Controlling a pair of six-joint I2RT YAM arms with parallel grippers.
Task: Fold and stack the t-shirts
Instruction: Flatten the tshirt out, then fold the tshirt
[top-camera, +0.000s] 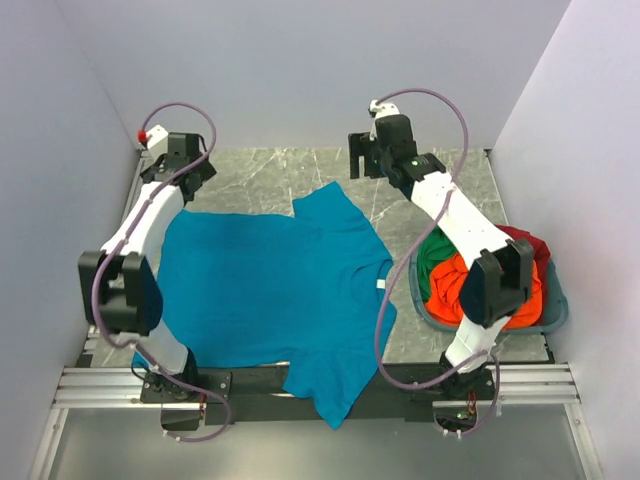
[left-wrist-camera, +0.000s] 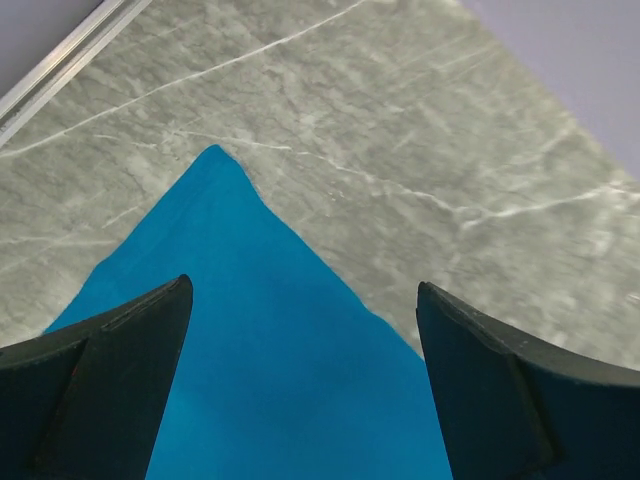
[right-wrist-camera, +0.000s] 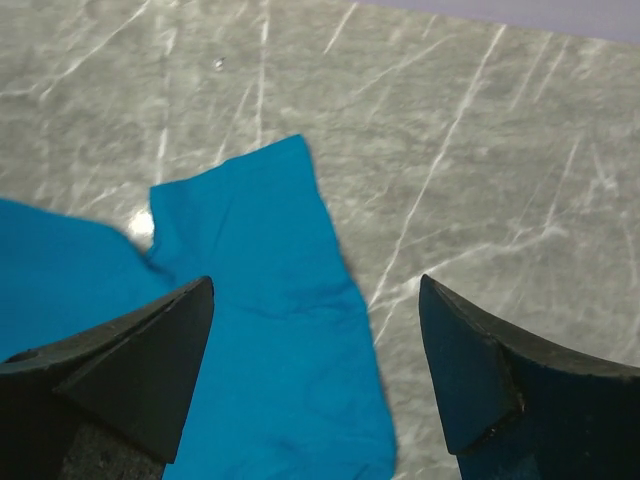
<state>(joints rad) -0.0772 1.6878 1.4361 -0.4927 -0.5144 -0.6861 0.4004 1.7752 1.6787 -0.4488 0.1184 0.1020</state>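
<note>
A teal-blue t-shirt (top-camera: 270, 290) lies spread flat on the grey marble table, one sleeve (top-camera: 335, 208) pointing to the far side and its lower corner hanging over the near edge. My left gripper (top-camera: 192, 168) hovers over the shirt's far left corner (left-wrist-camera: 215, 160), jaws wide open, nothing between them (left-wrist-camera: 303, 290). My right gripper (top-camera: 362, 157) is at the far middle, above and beyond the sleeve (right-wrist-camera: 270, 300), also open and holding nothing (right-wrist-camera: 315, 285). More t-shirts, orange-red (top-camera: 455, 290), green (top-camera: 432, 255) and dark red (top-camera: 525, 245), lie bunched in the basket.
A teal-grey plastic basket (top-camera: 555, 315) stands at the right, partly hidden by my right arm. Pale walls enclose the table on the left, far and right sides. A metal rail (top-camera: 300, 385) runs along the near edge. Bare marble (top-camera: 280, 170) shows beyond the shirt.
</note>
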